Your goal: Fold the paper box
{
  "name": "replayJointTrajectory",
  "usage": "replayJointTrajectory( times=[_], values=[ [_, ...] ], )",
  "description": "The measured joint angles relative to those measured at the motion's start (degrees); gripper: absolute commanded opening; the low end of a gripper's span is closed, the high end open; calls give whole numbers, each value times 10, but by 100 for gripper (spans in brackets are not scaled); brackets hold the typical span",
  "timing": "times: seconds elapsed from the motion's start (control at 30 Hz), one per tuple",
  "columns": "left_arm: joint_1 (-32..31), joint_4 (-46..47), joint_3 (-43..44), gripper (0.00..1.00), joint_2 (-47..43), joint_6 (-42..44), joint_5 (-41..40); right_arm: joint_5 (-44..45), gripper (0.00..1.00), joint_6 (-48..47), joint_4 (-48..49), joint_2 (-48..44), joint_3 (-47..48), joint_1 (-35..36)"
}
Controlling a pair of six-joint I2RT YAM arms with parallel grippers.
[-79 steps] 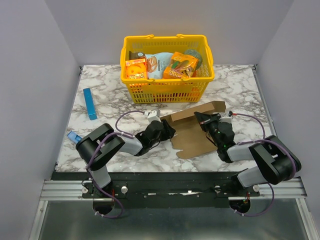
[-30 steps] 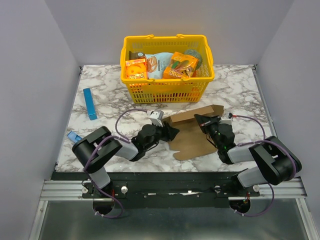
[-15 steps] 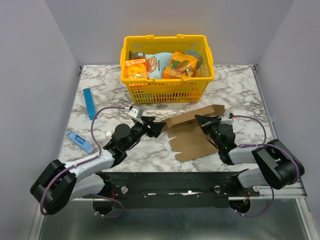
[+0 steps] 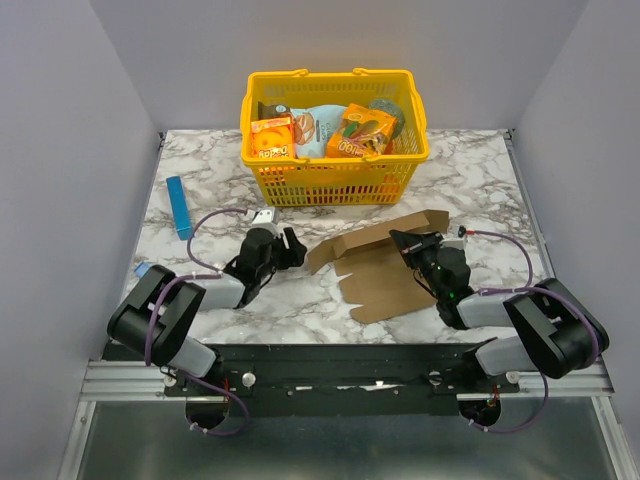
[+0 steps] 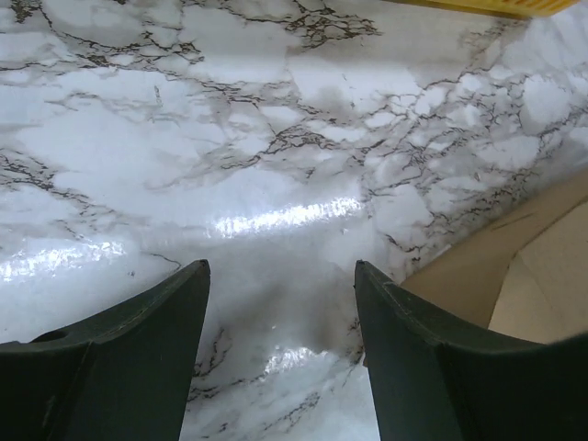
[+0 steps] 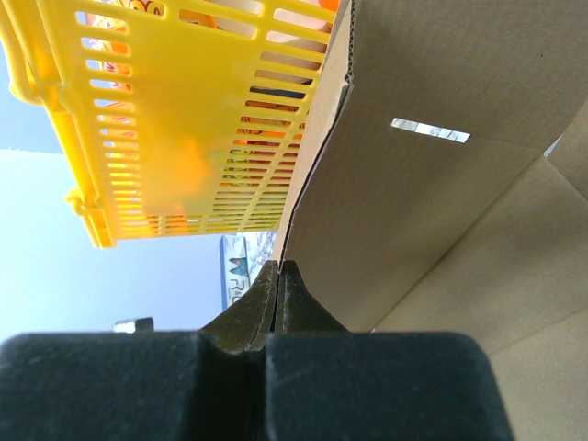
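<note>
The paper box (image 4: pixel 385 268) is a flat brown cardboard sheet with flaps, lying on the marble table with its far flap raised. My right gripper (image 4: pixel 405 240) is shut on the edge of that raised flap; the right wrist view shows the cardboard edge (image 6: pixel 413 184) running down into the closed jaws of the right gripper (image 6: pixel 280 266). My left gripper (image 4: pixel 292 248) is open and empty, low over the table just left of the sheet's left flap. In the left wrist view the left gripper (image 5: pixel 278 276) frames bare marble, with the cardboard (image 5: pixel 537 266) at the right edge.
A yellow basket (image 4: pixel 330 180) with orange snack boxes and packets stands behind the sheet and fills the upper left of the right wrist view (image 6: pixel 184 110). A slim blue box (image 4: pixel 180 207) lies at the far left. A small blue item (image 4: pixel 146 271) lies by the left arm.
My left gripper has let go of the sheet's left edge and drawn back to the left. The left flap now lies lower and further left. The right gripper has held still.
</note>
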Motion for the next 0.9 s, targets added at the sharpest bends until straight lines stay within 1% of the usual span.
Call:
replayJointTrajectory(
  times=[0.1, 0.2, 0.43, 0.53, 0.67, 0.9],
  values=[
    [2, 10, 19, 72, 32, -7, -5, 0, 1, 0, -1, 0, 0, 0],
    [3, 48, 38, 71, 77, -7, 6, 0, 1, 0, -3, 0, 0, 0],
    [2, 163, 63, 68, 172, 2, 83, 0, 1, 0, -4, 0, 1, 0],
    [-5, 195, 61, 68, 187, 12, 118, 0, 1, 0, -7, 0, 1, 0],
    [-17, 212, 52, 67, 190, 24, 158, 0, 1, 0, -8, 0, 4, 0],
    [-31, 238, 42, 66, 198, 37, 203, 2, 1, -3, -10, 0, 6, 0]
  ],
)
